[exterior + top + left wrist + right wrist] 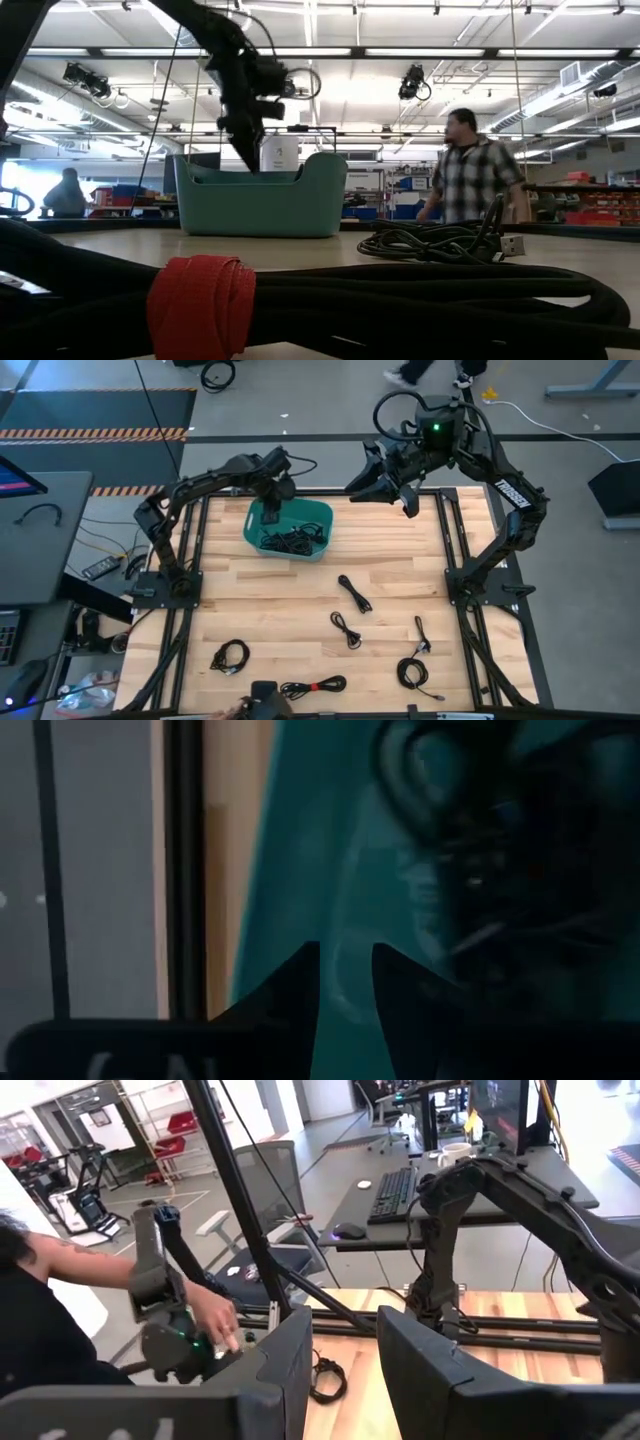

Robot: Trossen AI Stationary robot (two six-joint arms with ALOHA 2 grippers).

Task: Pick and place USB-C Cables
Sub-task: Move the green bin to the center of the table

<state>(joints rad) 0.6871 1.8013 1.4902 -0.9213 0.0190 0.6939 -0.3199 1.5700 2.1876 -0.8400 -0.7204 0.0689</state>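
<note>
Several thin black USB-C cables lie coiled in the teal bin (290, 528) on the table's far left part; the left wrist view shows them (480, 870) on the bin's floor. Other coils rest on the wood: mid-table (354, 592), (346, 628), toward the near right (421, 632), (411, 673), near left (230, 656), and one with a red tie (315, 686), close up in the low view (195, 300). My left gripper (270, 510) hangs open and empty over the bin's left part (245, 125), (345, 980). My right gripper (400, 495) is open, raised at the far edge (345, 1350).
Black frame rails run along the table's left and right sides (455, 540). A person's hand (215, 1320) works a device at the near edge (262, 700). Another person (470, 165) stands in the room beyond. Bare wood lies between the bin and the scattered coils.
</note>
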